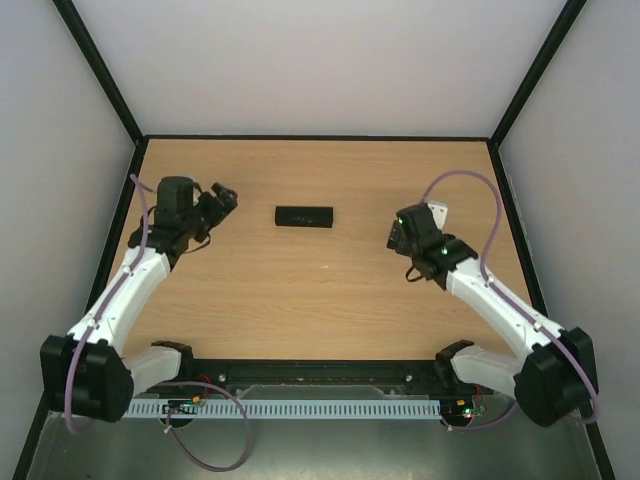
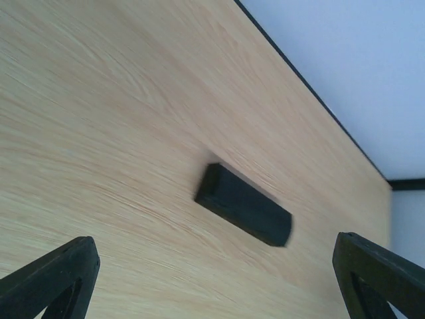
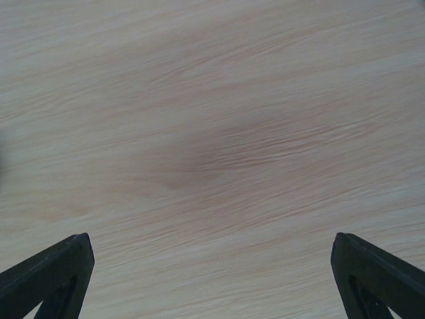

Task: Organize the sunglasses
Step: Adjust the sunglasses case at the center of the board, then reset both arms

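Observation:
The sunglasses are not in view in any frame. A black oblong case lies shut on the wooden table at the back middle; it also shows in the left wrist view. My left gripper is open and empty, left of the case and apart from it, with its jaws spread wide in the left wrist view. My right gripper is open and empty to the right of the case, over bare wood.
Black frame bars run along the table's edges, with pale walls behind and at both sides. A white cable rail runs along the near edge between the arm bases.

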Robot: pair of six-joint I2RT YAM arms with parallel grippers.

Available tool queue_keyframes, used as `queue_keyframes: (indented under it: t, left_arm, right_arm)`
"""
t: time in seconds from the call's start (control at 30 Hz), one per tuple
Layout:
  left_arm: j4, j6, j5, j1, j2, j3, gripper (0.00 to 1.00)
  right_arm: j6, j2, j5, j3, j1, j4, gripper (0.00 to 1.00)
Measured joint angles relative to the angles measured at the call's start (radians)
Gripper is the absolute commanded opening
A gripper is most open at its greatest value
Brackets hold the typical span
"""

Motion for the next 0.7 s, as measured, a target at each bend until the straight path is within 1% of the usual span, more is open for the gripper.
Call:
queue_keyframes:
  t: [0.07, 0.13, 0.27, 0.37, 0.47, 0.57, 0.7]
  left_arm:
    - [-0.01, 0.051, -0.088, 0.006, -0.056, -0.055, 0.99]
    - [0.006, 0.098, -0.18, 0.004, -0.14, -0.126, 0.99]
    - [0.122, 0.209, -0.352, 0.004, -0.343, -0.32, 0.99]
    - [0.226, 0.283, -0.447, 0.013, -0.425, -0.452, 0.99]
    - [0.333, 0.339, -0.508, 0.027, -0.428, -0.547, 0.99]
    - [0.46, 0.392, -0.541, 0.046, -0.367, -0.637, 0.99]
    - [0.572, 0.432, -0.526, 0.093, -0.217, -0.638, 0.99]
  right_arm:
    - [-0.056, -0.077, 0.124, -0.154, -0.013, 0.154, 0.99]
    - [-0.107, -0.132, 0.196, -0.281, -0.04, 0.287, 0.99]
    - [-0.182, -0.204, 0.264, -0.523, -0.135, 0.561, 0.99]
    - [-0.225, -0.191, 0.274, -0.618, -0.185, 0.728, 0.99]
    - [-0.259, -0.139, 0.272, -0.658, -0.206, 0.882, 0.99]
    - [-0.296, -0.034, 0.264, -0.673, -0.217, 1.052, 0.99]
    - [-0.348, 0.125, 0.238, -0.667, -0.239, 1.227, 0.99]
